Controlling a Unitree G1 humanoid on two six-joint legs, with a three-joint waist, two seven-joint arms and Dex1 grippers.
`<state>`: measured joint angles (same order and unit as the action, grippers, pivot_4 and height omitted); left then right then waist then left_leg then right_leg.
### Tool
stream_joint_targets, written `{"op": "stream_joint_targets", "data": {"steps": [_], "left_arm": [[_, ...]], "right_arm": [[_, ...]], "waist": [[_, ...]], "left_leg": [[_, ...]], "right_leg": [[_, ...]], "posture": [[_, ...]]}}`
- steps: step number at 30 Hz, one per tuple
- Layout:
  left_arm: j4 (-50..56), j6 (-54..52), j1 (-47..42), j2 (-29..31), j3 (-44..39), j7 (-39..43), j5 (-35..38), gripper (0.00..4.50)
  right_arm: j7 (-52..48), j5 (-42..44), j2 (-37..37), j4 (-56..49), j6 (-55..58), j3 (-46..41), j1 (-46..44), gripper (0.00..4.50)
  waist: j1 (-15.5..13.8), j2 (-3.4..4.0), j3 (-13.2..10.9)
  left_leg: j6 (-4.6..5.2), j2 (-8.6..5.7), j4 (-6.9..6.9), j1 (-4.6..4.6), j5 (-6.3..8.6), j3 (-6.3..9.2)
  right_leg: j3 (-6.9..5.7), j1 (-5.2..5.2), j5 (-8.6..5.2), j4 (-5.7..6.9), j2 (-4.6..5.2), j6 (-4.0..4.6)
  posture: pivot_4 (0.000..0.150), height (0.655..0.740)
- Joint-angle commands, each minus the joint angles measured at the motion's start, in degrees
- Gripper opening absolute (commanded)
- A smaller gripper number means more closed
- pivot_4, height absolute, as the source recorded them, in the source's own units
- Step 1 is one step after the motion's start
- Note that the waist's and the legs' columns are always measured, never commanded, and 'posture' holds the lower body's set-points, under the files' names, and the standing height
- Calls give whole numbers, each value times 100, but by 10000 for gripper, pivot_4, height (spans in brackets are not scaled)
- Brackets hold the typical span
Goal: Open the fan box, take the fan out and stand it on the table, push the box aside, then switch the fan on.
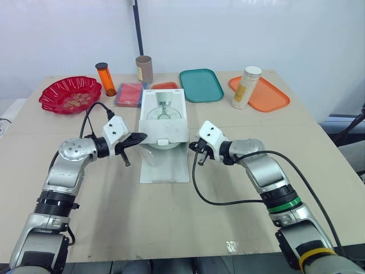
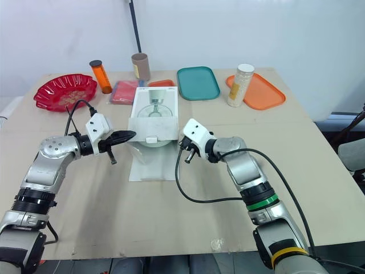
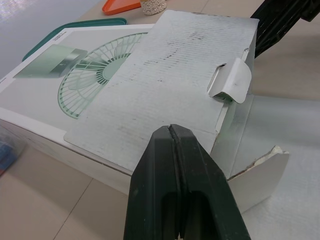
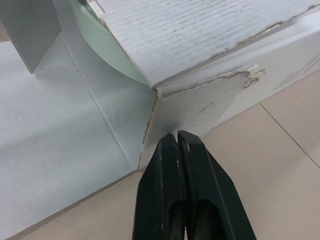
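Tan table (image 1: 171, 228) under a white wall carries the fan box (image 1: 163, 114) at its centre. Its front flap (image 1: 165, 168) is folded down toward 6 o'clock, and the fan (image 4: 97, 42) shows a pale green rim in the mouth. The left tool (image 3: 171, 131), pinched shut and empty, sits at the box's 8 o'clock corner. The right tool (image 4: 177, 136), also shut on nothing, sits at 4 o'clock. The likely hazards are that shut fingers shove the light box back toward the pink packet (image 1: 130, 94) at 11 o'clock, or rip the frayed cardboard corner.
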<state>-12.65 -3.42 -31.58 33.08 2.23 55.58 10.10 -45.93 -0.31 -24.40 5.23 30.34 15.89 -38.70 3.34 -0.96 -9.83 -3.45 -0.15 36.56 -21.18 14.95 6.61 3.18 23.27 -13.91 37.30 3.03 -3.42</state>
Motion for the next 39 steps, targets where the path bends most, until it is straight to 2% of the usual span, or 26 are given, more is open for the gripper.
{"op": "stream_joint_targets", "data": {"steps": [1, 15, 24, 27, 33, 39], "left_arm": [[-180, -49, 53, 15, 114, 53, -96, 0], [-359, 53, -67, -91, 262, 65, -171, 0], [-365, 142, -12, -40, 250, 67, -149, 0], [-349, 156, 11, -32, 239, 51, -138, 0], [-281, 158, 80, -21, 207, 10, -123, 0], [-187, 116, 137, 23, 151, -8, -87, 0]], "right_arm": [[-21, 69, 70, -287, -22, 14, -9, 438], [-72, 98, -71, -331, 18, -80, 4, 438], [-961, 681, -789, -1072, -41, -329, 215, 438], [-947, 781, -845, -958, -39, -483, 43, 438], [-1009, 1361, -657, -971, 290, -808, -225, 438], [-439, 1261, -170, -295, 347, -789, -732, 438]], "waist": [[0, 0, 0], [-1, 3, 2], [-16, 4, 3], [-12, 4, 3], [-6, 5, 3], [-4, 8, 5]], "left_leg": [[0, 0, 0, 0, 0, 0], [0, 0, 1, 1, 0, 0], [0, -1, 1, 0, 0, 1], [0, 0, 1, 2, 0, 1], [0, 0, 1, 2, 0, 1], [0, 0, 1, 3, 0, 1]], "right_leg": [[0, 0, 0, 0, 0, 0], [0, -3, 0, 0, 0, 0], [-1, -4, 0, 0, 1, 0], [-1, -5, 0, 0, 0, 0], [0, -5, 0, 0, 0, 0], [0, -4, 0, 0, 0, 0]], "posture": [[1500, 7400], [1500, 7400], [1500, 7400], [1500, 7400], [1500, 7400], [1500, 7400]]}}
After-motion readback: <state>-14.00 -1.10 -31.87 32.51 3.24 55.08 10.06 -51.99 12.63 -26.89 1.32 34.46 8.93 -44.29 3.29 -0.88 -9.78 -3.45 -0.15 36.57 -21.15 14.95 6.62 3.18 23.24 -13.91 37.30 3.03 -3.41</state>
